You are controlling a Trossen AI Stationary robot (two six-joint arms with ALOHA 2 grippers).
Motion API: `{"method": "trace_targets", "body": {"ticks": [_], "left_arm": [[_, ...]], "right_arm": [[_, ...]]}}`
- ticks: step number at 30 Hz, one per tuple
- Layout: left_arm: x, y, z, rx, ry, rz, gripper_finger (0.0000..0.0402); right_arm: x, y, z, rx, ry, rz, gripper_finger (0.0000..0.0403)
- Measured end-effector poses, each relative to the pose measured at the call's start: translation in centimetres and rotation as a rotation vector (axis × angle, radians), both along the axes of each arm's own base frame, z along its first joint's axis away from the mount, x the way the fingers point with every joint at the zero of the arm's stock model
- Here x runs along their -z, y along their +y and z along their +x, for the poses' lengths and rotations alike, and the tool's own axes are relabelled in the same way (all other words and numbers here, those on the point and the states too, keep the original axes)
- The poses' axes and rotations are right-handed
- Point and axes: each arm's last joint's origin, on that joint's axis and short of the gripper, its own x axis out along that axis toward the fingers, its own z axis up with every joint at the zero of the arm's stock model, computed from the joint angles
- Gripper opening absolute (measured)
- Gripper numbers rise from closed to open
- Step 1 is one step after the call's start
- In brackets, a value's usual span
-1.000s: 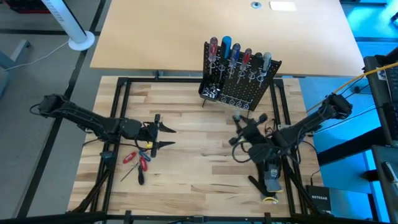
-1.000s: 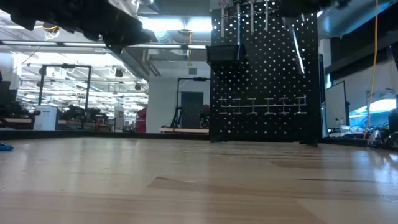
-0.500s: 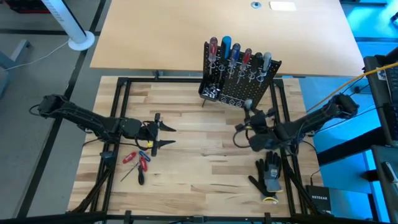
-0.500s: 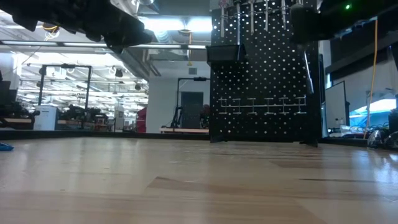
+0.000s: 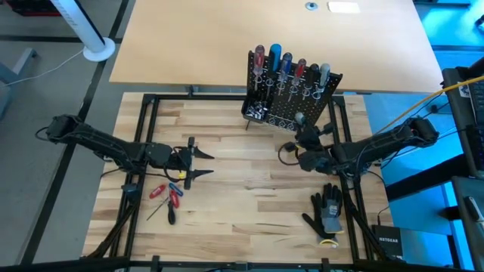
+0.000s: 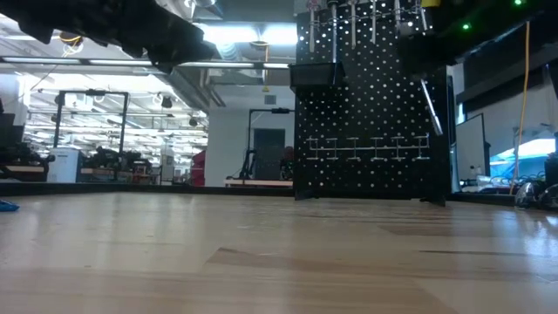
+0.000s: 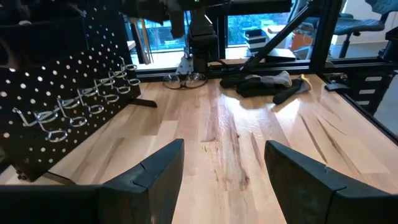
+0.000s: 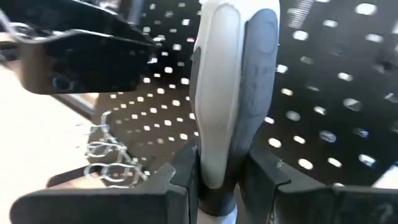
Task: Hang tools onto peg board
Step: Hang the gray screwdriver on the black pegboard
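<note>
Nearest, the left gripper (image 5: 198, 164) hovers with fingers spread and empty over the table (image 5: 249, 204), just above the loose tools (image 5: 168, 196). Farther back, the right gripper (image 5: 304, 136) clamps a grey-handled screwdriver (image 8: 231, 93) close against the peg board (image 5: 291, 102).

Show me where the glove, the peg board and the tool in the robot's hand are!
glove (image 5: 327, 209): high view, on its palm.
peg board (image 5: 291, 109): high view, on its black perforated panel.
grey-handled tool (image 8: 231, 93): right wrist view, middle of its handle, clamped between the fingers.
</note>
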Motion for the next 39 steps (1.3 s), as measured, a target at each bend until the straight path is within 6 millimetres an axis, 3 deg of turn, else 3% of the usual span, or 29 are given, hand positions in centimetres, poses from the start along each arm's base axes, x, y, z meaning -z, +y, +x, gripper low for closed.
{"method": "trace_targets", "body": {"ticks": [8, 13, 18, 24, 39], "left_arm": [[0.0, 0.4, 0.1, -0.022, -0.003, -0.001, 0.0214], [0.2, 0.3, 0.0, -0.018, 0.023, -0.014, 0.0214], [0.4, 0.0, -0.1, -0.006, 0.046, -0.023, 0.0214], [0.3, 0.0, -0.1, -0.009, 0.031, -0.031, 0.0214], [0.0, 0.3, 0.0, -0.02, -0.003, -0.041, 0.0214]], "right_arm": [[-2.9, -0.6, 1.9, -0.185, -0.08, 0.036, 0.0082], [-4.1, -0.1, 1.3, -0.197, -0.113, -0.012, 0.0082], [-2.3, 0.7, -1.1, -0.193, -0.124, -0.014, 0.0082], [0.0, 0.1, -3.5, -0.203, -0.175, -0.007, 0.0082], [-0.3, -3.1, -3.0, -0.273, -0.174, -0.084, 0.0082]]}}
